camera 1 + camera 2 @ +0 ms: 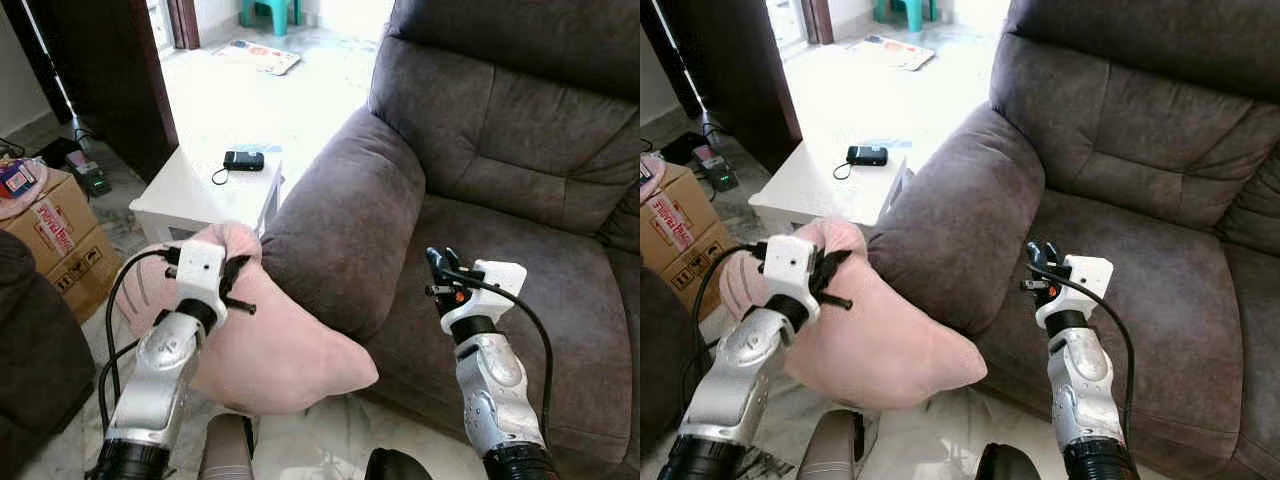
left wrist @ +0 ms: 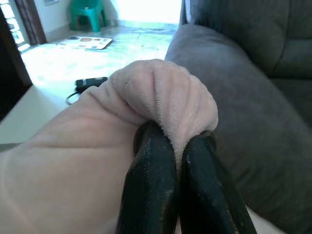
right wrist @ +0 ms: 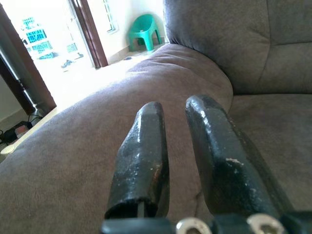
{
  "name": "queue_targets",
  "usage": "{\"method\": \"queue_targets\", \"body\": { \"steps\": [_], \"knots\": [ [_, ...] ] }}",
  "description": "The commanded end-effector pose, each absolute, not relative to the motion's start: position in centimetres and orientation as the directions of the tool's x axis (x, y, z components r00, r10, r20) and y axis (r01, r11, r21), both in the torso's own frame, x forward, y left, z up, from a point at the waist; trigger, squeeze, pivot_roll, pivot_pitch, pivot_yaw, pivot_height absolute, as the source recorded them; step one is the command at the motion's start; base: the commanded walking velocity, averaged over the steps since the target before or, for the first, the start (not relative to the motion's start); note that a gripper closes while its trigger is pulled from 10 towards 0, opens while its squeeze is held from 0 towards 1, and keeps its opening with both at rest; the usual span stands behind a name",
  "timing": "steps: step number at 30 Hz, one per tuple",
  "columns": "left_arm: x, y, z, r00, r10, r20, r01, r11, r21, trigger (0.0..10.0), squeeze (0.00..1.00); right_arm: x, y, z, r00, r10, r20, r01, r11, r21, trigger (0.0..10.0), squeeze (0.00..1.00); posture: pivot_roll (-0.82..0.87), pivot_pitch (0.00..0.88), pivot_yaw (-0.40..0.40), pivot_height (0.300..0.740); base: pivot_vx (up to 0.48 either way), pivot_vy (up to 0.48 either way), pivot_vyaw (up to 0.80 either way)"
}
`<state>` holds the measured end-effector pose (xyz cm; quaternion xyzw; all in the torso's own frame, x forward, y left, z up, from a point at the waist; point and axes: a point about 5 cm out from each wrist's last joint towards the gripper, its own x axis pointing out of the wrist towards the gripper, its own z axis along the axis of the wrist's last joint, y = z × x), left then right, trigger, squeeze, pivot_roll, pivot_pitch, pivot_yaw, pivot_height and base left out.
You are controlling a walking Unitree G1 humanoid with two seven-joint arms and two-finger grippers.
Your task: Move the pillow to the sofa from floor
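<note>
Pinching soft pink pillow (image 1: 280, 345) corner, left claw (image 2: 178, 161) clamped; right claw (image 3: 183, 146) slightly apart over sofa (image 1: 520, 150).

- I count one pillow (image 1: 270, 350).
- One sofa (image 1: 500, 200).
- One white table (image 1: 190, 195), holding one black device (image 1: 243, 160).
- One box (image 1: 60, 240), far left.
- One green chair (image 1: 270, 12), far off.
- One mat (image 1: 260, 55) on the far floor.
- Two grippers: left gripper (image 2: 170, 161), right gripper (image 3: 175, 122).
</note>
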<state>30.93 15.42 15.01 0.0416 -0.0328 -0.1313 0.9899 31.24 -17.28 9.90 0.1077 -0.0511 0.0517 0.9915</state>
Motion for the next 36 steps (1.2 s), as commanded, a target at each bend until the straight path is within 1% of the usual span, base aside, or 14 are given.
{"method": "queue_targets", "body": {
  "steps": [1, 7, 10, 12, 14, 16, 18, 20, 25, 27, 36],
  "knots": [
    [31.1, 13.4, 20.6, 0.894, -0.350, 0.279, 0.328, 0.936, 0.125, 10.0, 0.00, 31.4, -17.7, 9.9, 0.991, 0.085, 0.105, -0.104, 0.975, 0.197, 10.0, 0.00, 0.17, 0.000, -0.113, 0.628, 0.000, 0.000, 0.00],
    [31.0, 11.6, 23.4, 0.845, -0.414, 0.337, 0.406, 0.909, 0.097, 10.0, 0.00, 31.6, -17.8, 9.8, 0.992, 0.087, 0.095, -0.104, 0.976, 0.191, 10.0, 0.00, 0.17, 0.000, -0.113, 0.628, 0.000, 0.000, 0.00],
    [30.9, 11.3, 24.2, 0.836, -0.419, 0.355, 0.418, 0.905, 0.085, 10.0, 0.00, 31.6, -17.8, 9.7, 0.992, 0.089, 0.089, -0.104, 0.976, 0.190, 10.0, 0.00, 0.17, 0.000, -0.112, 0.628, 0.000, 0.000, 0.00],
    [31.1, 11.2, 25.6, 0.822, -0.409, 0.397, 0.424, 0.904, 0.055, 10.0, 0.00, 31.7, -17.6, 9.7, 0.992, 0.091, 0.092, -0.108, 0.975, 0.195, 10.0, 0.00, 0.18, 0.000, -0.111, 0.628, 0.000, 0.000, 0.00],
    [31.2, 11.1, 26.1, 0.817, -0.407, 0.408, 0.431, 0.902, 0.037, 10.0, 0.00, 31.8, -17.5, 9.8, 0.991, 0.091, 0.095, -0.109, 0.974, 0.201, 10.0, 0.00, 0.18, 0.000, -0.107, 0.628, 0.000, 0.000, 0.00],
    [31.3, 11.1, 25.9, 0.821, -0.411, 0.396, 0.432, 0.901, 0.040, 10.0, 0.00, 31.9, -17.4, 9.9, 0.990, 0.093, 0.102, -0.112, 0.973, 0.201, 10.0, 0.00, 0.18, 0.000, -0.104, 0.628, 0.000, 0.000, 0.00],
    [31.3, 11.6, 23.5, 0.858, -0.405, 0.316, 0.394, 0.914, 0.099, 10.0, 0.00, 31.9, -17.2, 10.3, 0.987, 0.088, 0.137, -0.115, 0.972, 0.204, 10.0, 0.00, 0.18, 0.000, -0.099, 0.628, 0.000, 0.000, 0.00],
    [31.2, 11.8, 22.6, 0.872, -0.391, 0.295, 0.379, 0.920, 0.101, 10.0, 0.00, 31.9, -17.1, 10.5, 0.985, 0.084, 0.151, -0.116, 0.970, 0.214, 10.0, 0.00, 0.18, 0.000, -0.096, 0.628, 0.000, 0.000, 0.00],
    [30.9, 12.5, 21.5, 0.904, -0.331, 0.272, 0.325, 0.943, 0.070, 10.0, 0.00, 31.7, -17.2, 10.4, 0.986, 0.076, 0.151, -0.108, 0.970, 0.217, 10.0, 0.00, 0.18, 0.000, -0.090, 0.651, 0.000, 0.000, 0.00],
    [30.8, 12.4, 21.6, 0.902, -0.334, 0.272, 0.328, 0.942, 0.066, 10.0, 0.00, 31.6, -17.3, 10.3, 0.986, 0.073, 0.148, -0.105, 0.970, 0.217, 10.0, 0.00, 0.18, 0.000, -0.089, 0.670, 0.000, 0.000, 0.00],
    [31.0, 12.3, 21.9, 0.897, -0.340, 0.283, 0.333, 0.940, 0.074, 10.0, 0.00, 31.8, -17.0, 10.3, 0.985, 0.073, 0.153, -0.106, 0.970, 0.220, 10.0, 0.00, 0.18, 0.000, -0.085, 0.721, 0.000, 0.000, 0.00]
  ]
}}
